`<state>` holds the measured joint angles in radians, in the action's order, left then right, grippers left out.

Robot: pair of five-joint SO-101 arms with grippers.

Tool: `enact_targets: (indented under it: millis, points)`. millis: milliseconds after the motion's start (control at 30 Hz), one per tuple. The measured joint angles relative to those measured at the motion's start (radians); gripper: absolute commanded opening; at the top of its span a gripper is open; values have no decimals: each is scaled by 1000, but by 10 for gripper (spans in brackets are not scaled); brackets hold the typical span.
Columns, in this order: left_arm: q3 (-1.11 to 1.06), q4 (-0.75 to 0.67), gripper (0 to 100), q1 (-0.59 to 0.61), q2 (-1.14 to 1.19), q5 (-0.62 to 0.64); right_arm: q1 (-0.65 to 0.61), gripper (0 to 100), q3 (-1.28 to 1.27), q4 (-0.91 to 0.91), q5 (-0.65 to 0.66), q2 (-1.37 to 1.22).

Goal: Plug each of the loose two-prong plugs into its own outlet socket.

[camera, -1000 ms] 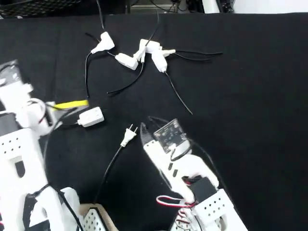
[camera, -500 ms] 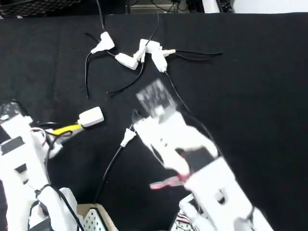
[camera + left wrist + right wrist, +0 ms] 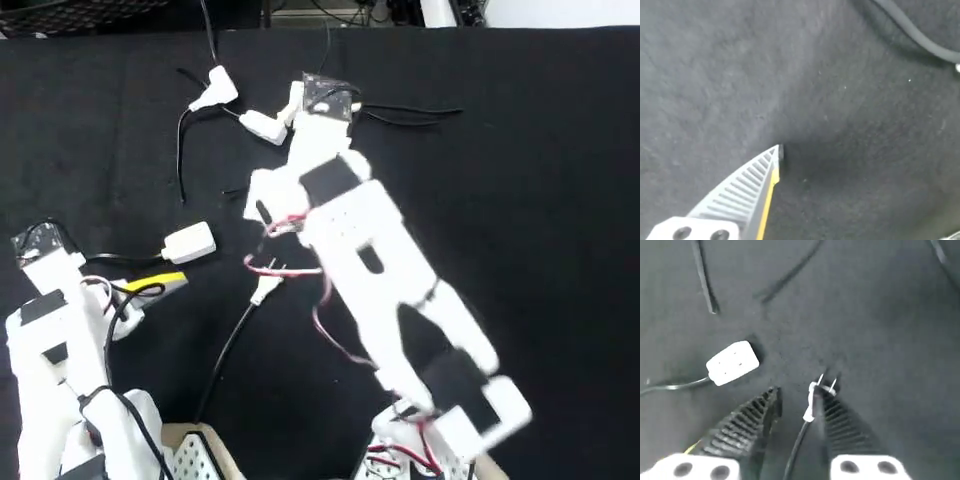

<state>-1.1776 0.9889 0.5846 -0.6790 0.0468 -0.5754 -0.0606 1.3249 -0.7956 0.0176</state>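
A loose two-prong plug (image 3: 265,288) on a black cable lies on the black cloth near the middle front. In the right wrist view the plug (image 3: 819,390) sits on the cloth between the fingers of my open right gripper (image 3: 800,395), close to one finger (image 3: 840,425). A white outlet socket (image 3: 190,242) lies to the left of the plug; the socket (image 3: 732,362) is beyond the other finger. My right arm (image 3: 350,230) stretches high over the table's middle. My left gripper (image 3: 150,283), with a yellow-edged finger (image 3: 757,185), sits low just in front of the socket, holding nothing.
More white plugs and sockets with black cables lie at the back: one (image 3: 215,90), another (image 3: 262,125), others partly hidden behind the right arm. A cable (image 3: 920,35) runs past the left gripper. The right half of the cloth (image 3: 540,200) is bare.
My right gripper has moved a little toward the back over the loose plug. The left gripper has moved nearer the front, from beside the socket to just in front of it.
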Motion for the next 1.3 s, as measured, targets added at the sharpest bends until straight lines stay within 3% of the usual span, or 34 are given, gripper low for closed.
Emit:
enact_targets:
  millis: [133, 300, 600, 733, 933, 1300]
  points:
    - [0, -21, 612, -5, 0, 20, -89, 286, 15, 23, -118, -23]
    - [-2, -37, 612, -5, 0, 20, -184, 217, 0, 0, -226, -32]
    - [-2, -37, 612, -5, 0, 20, -195, 198, -290, -338, -302, -34]
    - [-2, -37, 612, -5, 0, 20, -195, 199, -331, -404, -311, -34]
    - [-2, -37, 612, -5, 0, 20, -146, 248, -331, -350, -272, -34]
    - [-2, -37, 612, -5, 0, 20, -121, 248, -338, -321, -262, -133]
